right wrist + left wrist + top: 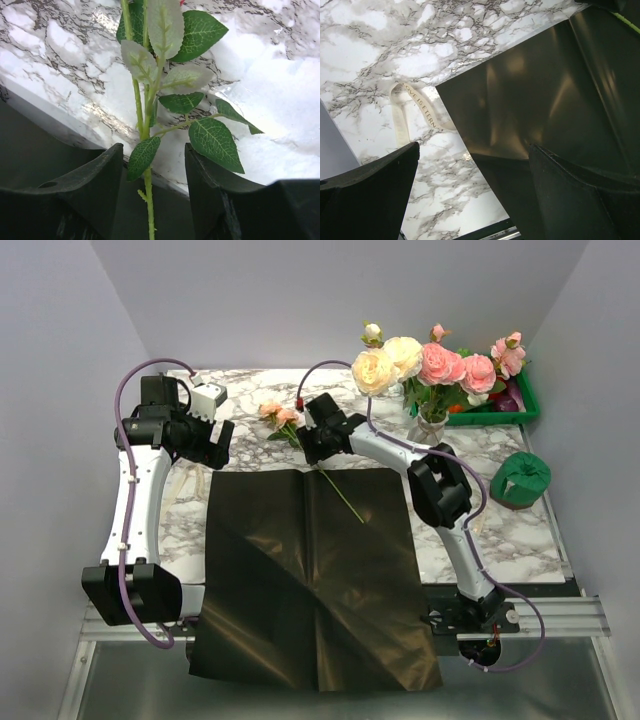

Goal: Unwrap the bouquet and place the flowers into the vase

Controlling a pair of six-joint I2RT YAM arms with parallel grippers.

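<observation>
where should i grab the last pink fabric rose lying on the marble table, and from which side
Grip the pink fabric rose by its thin green stem just below the leaves, from straight above, jaws across it. It lies flat over the edge of the glossy black paper wrapper, bare there; the closing right gripper straddles that spot.

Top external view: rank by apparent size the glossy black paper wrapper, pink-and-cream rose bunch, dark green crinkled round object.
1. glossy black paper wrapper
2. pink-and-cream rose bunch, raised nearer the camera
3. dark green crinkled round object
</observation>
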